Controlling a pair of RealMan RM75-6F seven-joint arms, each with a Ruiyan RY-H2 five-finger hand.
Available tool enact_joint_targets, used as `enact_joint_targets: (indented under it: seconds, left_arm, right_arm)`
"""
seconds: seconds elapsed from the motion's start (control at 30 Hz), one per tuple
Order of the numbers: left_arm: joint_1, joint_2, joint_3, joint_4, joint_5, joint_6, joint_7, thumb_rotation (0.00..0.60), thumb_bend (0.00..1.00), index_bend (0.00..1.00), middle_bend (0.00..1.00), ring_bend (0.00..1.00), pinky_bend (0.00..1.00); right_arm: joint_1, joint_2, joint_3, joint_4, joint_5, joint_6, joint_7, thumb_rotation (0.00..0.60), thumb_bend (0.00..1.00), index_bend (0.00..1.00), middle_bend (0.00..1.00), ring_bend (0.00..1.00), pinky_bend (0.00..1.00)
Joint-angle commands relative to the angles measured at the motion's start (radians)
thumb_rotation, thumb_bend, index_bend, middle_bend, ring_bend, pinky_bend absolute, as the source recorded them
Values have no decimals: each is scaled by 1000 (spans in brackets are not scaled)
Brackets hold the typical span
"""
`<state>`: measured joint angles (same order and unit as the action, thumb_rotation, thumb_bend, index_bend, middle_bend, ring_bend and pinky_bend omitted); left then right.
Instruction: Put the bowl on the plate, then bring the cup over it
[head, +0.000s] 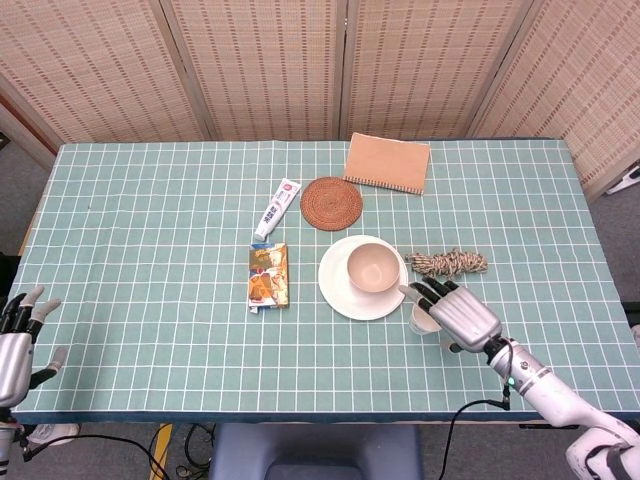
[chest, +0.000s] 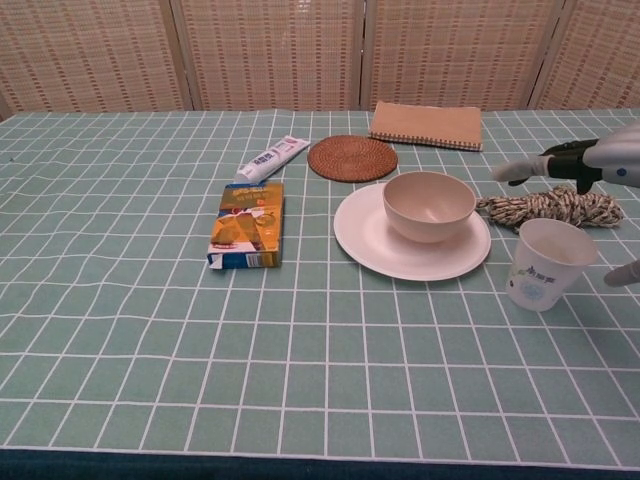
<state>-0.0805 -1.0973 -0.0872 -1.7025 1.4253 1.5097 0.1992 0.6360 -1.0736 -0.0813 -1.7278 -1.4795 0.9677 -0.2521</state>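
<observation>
1. My right hand (head: 462, 312) hangs over the cup (chest: 546, 264). Its fingers (chest: 518, 169) are spread apart and it holds nothing.
2. My left hand (head: 17, 340) is raised above the near left corner of the table (head: 150, 230). Its fingers are apart too, and it holds nothing.
3. I see one bowl (head: 372, 267). It sits upright in the middle of one white plate (head: 336, 293).
4. I see one paper cup. It stands on the table just to the right of the plate, not touching it.
5. One bundle of rope (head: 448, 263) lies behind the cup.
6. One round woven mat (head: 331, 203) lies behind the plate.
7. One brown notebook (head: 388, 162) lies near the far edge of the table.
8. One tube (head: 278, 208) lies to the left of the mat.
9. One small box (head: 268, 276) lies flat to the left of the plate.
</observation>
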Motion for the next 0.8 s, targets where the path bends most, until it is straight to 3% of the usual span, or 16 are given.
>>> enact_joint_targets:
  seconds: [0.03,0.3,0.43,0.8]
  left_arm:
    - [2,2,2,-2,-3,0,3,600,326,195,11,86,0]
    - [8,10,4,-5,-8,6,3,600,326,195,11,85,0]
    - [10,11,5,-4,-12,6,2,600,326,195,11,85,0]
    - [11,14,6,-4,-13,6,2,600,325,195,11,85,0]
  right_arm:
    - [5,-24,8,32,14,-28,6,600,129,0,117,72,278]
    - [27,-87,31,117,36,-95,24,600,143,5,148,73,278]
    - [31,-102,38,138,38,-104,37,600,182,57,182,107,288]
    - [31,-120,41,172,31,-125,76,600,291,242,258,238,451]
